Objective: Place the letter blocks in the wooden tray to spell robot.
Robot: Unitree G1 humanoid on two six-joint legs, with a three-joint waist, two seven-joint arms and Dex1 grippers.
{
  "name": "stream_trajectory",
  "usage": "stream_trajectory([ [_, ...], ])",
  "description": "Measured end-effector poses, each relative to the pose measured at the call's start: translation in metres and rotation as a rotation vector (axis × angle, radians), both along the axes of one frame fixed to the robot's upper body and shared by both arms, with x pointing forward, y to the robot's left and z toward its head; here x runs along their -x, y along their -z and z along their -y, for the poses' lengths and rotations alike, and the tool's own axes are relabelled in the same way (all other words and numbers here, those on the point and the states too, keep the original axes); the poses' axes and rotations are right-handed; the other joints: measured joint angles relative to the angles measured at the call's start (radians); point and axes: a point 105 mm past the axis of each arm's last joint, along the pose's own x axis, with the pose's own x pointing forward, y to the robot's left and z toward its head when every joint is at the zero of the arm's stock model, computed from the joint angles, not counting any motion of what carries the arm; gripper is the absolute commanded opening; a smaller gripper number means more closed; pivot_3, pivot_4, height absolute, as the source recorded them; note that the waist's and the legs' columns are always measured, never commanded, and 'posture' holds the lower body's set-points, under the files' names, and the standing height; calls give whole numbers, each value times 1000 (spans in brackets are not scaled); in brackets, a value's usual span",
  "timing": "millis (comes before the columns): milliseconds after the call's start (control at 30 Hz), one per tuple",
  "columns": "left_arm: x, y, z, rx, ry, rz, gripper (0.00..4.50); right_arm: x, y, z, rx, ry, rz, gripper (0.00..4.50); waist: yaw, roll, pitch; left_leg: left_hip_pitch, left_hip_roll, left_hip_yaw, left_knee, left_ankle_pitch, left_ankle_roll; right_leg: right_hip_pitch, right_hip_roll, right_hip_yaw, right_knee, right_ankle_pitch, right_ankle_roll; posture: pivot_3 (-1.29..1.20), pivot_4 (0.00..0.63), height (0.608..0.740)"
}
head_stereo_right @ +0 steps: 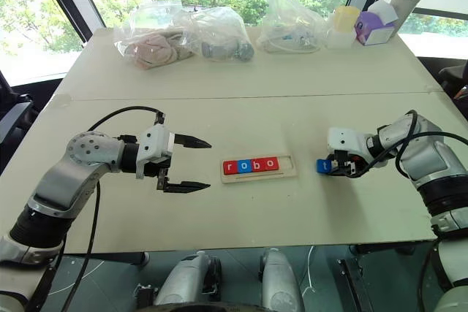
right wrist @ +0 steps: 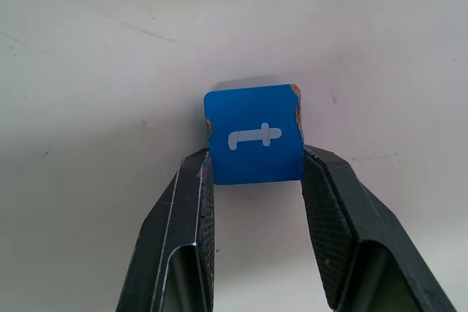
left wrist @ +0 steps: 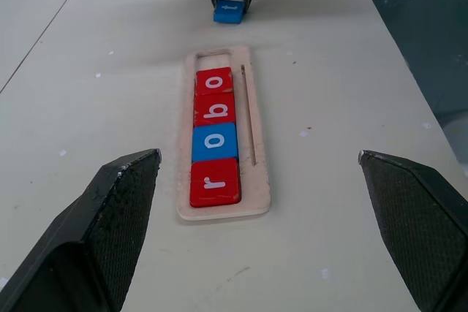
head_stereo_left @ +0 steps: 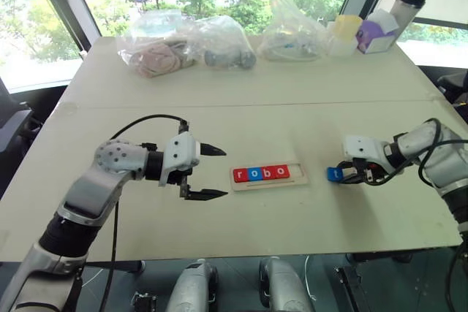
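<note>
**Pale wood tray four-fifths filled; blue "t" tile pinched on the bench**

Pale wooden tray lies flat near the middle of the cream bench. Four letter blocks sit in it side by side, touching: red "r", blue "o", red "b" and red "o". The tray's slot on the robot's right end holds no tile. A thin groove runs along the tray beside the row.

The fifth tile, blue "t", lies on the bench to the right of the tray, near it but apart. One corner of this tile shows worn bare wood in the right wrist view.

Right end effector: both black fingers are pressed against opposite edges of the blue "t", pinching it at the tile's near half. Whether the tile is flat on the bench or raised, I cannot tell.

Left end effector: fingers spread wide, nothing between them. It hovers above the bench just left of the tray, pointing toward the tray's "r" end.

At the far edge of the bench: three clear plastic bags with contents, a yellow cup, a purple and white carton and a tumbler with a dark lid.
</note>
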Motion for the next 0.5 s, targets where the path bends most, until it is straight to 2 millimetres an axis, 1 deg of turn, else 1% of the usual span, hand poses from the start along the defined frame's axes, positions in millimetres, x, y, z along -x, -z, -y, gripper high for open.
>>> stream_trajectory([
  [100,0,0,0,-1,1,0,4500,-1,-2,-3,5,-5,18,1117,0,0,0,0,0,0,0,1,-2,-1,0,0,3,0,0,0,150,740],
  [167,0,0,0,-1,3,-1,4500,-3,-7,-10,-1,-17,35,1117,1,0,0,0,0,0,0,1,-2,-2,0,0,4,0,0,0,150,740],
  [233,0,0,0,-3,4,-2,4500,-4,-16,-21,-29,-36,49,1117,0,0,0,0,0,0,0,1,-2,-2,0,0,5,0,0,0,150,740],
  [333,0,-1,0,-2,7,1,4500,-8,-41,-48,-85,-111,93,1117,0,0,0,0,1,-1,0,2,-3,-2,1,0,5,0,0,0,150,740],
  [400,0,-1,1,-1,9,4,4500,-8,-49,-60,-104,-147,106,1117,4,0,0,0,1,-1,0,2,-3,-2,0,0,5,0,0,0,150,740],
  [433,0,-1,1,0,9,4,4500,-7,-48,-64,-109,-162,102,1117,6,0,0,0,0,-1,0,2,-3,-2,0,0,5,0,0,0,150,740],
  [500,0,-1,1,2,9,3,4500,-6,-39,-72,-103,-195,70,1117,8,0,0,0,0,-1,0,1,-3,-2,0,0,4,0,0,0,150,740],
])
